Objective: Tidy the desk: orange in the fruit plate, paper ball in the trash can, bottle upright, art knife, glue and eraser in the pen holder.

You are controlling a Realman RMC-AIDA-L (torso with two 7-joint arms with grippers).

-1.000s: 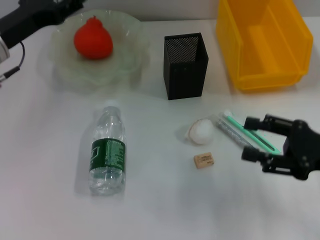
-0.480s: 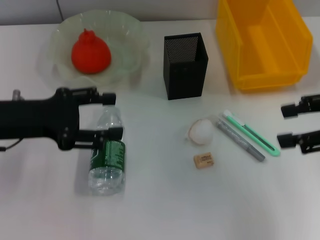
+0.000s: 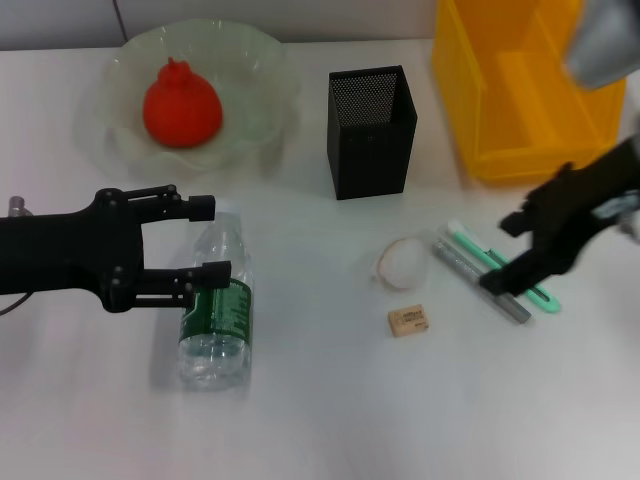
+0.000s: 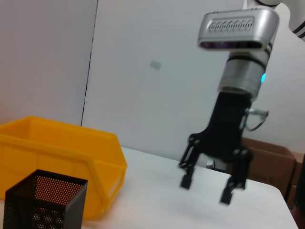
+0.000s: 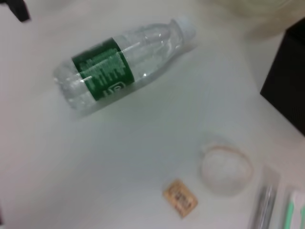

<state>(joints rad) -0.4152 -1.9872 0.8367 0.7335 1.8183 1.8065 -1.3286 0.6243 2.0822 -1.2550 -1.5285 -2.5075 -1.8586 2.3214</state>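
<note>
Looking down from the head view, the white table (image 3: 320, 420) has a clear bottle (image 3: 214, 305) lying on its side with a green label. The left gripper (image 3: 205, 238) reaches in from the left, its two fingers spread open well above the bottle, not squeezing it. The orange (image 3: 180, 105) sits in the fruit plate (image 3: 265, 80) at the back. A black mesh pen holder (image 3: 370, 130) stands beside the yellow trash can (image 3: 525, 85). The paper ball (image 3: 402, 263) lies near the small eraser (image 3: 408, 321). Just right of the ball lie the grey glue (image 3: 462, 267) and the green art knife (image 3: 478, 252), side by side. The right gripper (image 3: 506, 254) hangs over them with its fingers apart, holding nothing.

From the left wrist view, the right gripper (image 4: 207, 186) points down above the table with open fingers. The pen holder (image 4: 45, 200) and the trash can (image 4: 66, 157) are close by.

From the right wrist view, the bottle (image 5: 121, 62) lies flat. The paper ball (image 5: 225, 168), the eraser (image 5: 180, 198), the glue (image 5: 263, 210) and the art knife (image 5: 294, 210) show lower down, close together.
</note>
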